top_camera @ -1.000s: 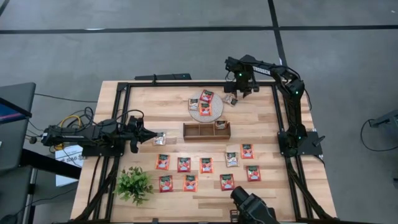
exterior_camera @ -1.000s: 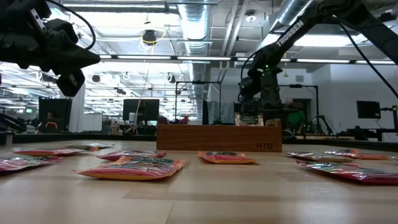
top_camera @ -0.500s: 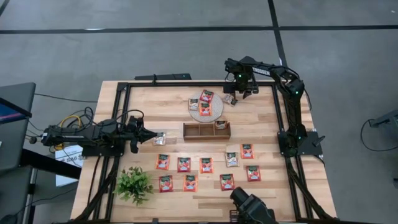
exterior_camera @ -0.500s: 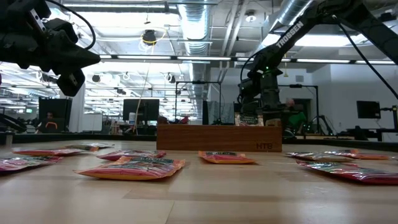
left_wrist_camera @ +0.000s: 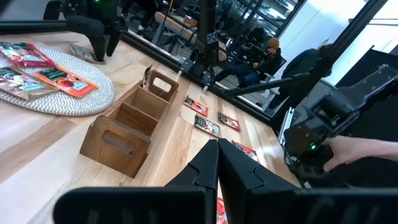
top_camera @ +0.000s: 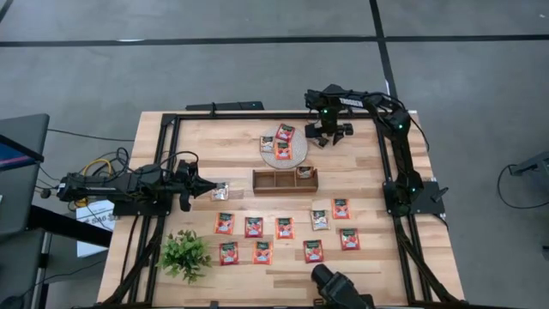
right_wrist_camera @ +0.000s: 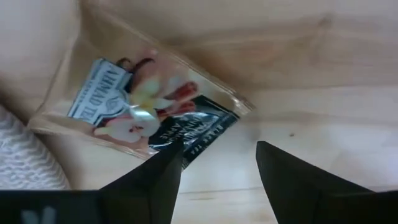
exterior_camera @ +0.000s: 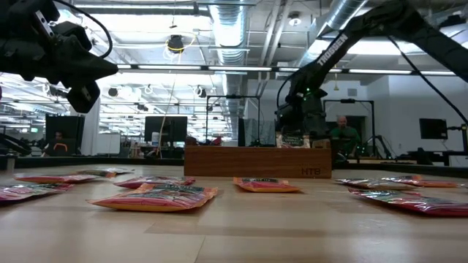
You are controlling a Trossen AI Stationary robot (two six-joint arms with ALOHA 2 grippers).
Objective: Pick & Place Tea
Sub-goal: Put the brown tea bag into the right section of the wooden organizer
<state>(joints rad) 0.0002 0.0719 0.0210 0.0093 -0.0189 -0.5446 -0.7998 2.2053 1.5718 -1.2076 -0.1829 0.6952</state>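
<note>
I had swung the right gripper (top_camera: 322, 130) closer to the woven mat (top_camera: 296, 154), fingers spread above the silvery sachet (right_wrist_camera: 149, 112) lying just beside it, ungrasped; pickup looked imminent. Left gripper (top_camera: 196, 184) waited, clenched.

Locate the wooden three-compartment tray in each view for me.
High view: wooden tray at table centre.
Low view: tray side-on, mid-picture.
Left wrist view: tray mid-picture, end-on.
Right wrist view: not in it.
Shared landmark: round woven mat beside the tray, in the high and both wrist views.
</note>
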